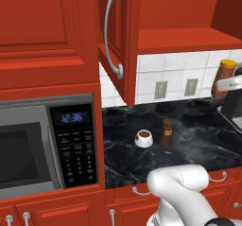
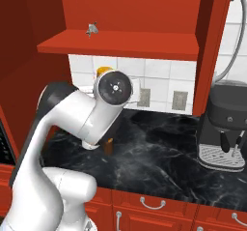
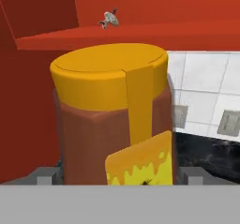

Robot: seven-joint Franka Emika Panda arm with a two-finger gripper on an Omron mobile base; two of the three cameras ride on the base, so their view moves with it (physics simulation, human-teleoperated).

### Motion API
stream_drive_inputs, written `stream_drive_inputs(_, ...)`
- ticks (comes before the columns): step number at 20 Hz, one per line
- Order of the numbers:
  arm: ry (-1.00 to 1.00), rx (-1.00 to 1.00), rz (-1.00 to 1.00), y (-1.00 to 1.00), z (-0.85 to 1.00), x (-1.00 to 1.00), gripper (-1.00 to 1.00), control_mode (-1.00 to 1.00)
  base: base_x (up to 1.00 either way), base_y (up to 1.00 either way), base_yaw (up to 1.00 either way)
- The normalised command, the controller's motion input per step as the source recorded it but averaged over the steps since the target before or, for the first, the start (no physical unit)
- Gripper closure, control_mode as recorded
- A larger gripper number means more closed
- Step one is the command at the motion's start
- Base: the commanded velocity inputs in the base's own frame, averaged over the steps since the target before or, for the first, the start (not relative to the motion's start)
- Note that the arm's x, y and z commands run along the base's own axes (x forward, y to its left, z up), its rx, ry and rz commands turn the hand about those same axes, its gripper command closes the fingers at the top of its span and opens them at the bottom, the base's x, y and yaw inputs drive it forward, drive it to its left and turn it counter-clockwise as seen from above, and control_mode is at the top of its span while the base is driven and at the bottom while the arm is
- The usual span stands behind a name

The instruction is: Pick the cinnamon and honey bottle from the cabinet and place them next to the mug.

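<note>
My gripper (image 3: 119, 176) is shut on the honey bottle (image 3: 115, 120), an amber bottle with an orange top and a yellow label, and a dark finger (image 3: 47, 176) shows on each side of it. In the left base view the honey bottle (image 1: 225, 74) hangs in the air at the far right, below the open cabinet's shelf (image 1: 184, 38). The cabinet door (image 1: 113, 12) stands swung open. On the black counter the white mug (image 1: 143, 138) stands with the brown cinnamon (image 1: 167, 132) upright just to its right. The cinnamon (image 2: 108, 146) peeks out under my arm.
A coffee machine (image 2: 224, 128) stands on the counter's right side. A microwave (image 1: 42, 144) is built in at the left. A small grey object (image 2: 91, 28) lies on the cabinet shelf. Outlets (image 1: 161, 90) sit on the tiled wall. Drawers (image 1: 142, 192) run below the counter.
</note>
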Motion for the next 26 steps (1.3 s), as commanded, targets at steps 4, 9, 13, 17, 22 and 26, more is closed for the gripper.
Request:
stream_drive_inputs(4, 0.01, -0.1, 0.44, 0.0, -0.76, -0.22, 1.0, -1.0, 0.0, 0.0, 0.0)
stream_drive_inputs(9, 0.08, -0.09, 0.27, 0.0, -0.69, 0.27, 1.0, -1.0, 0.0, 0.0, 0.0)
stream_drive_inputs(13, 0.19, -0.02, 0.16, -0.01, -0.51, 0.68, 1.0, -1.0, 0.0, 0.0, 0.0)
stream_drive_inputs(17, 0.03, 0.0, 0.11, 0.0, -0.34, 0.67, 1.0, -1.0, 0.0, 0.0, 0.0)
stream_drive_inputs(22, 0.04, 0.0, 0.05, 0.0, -0.28, 0.55, 1.0, -1.0, 0.0, 0.0, 0.0)
stream_drive_inputs(26, 0.07, 0.0, 0.02, 0.0, -0.64, 0.32, 1.0, -1.0, 0.0, 0.0, 0.0)
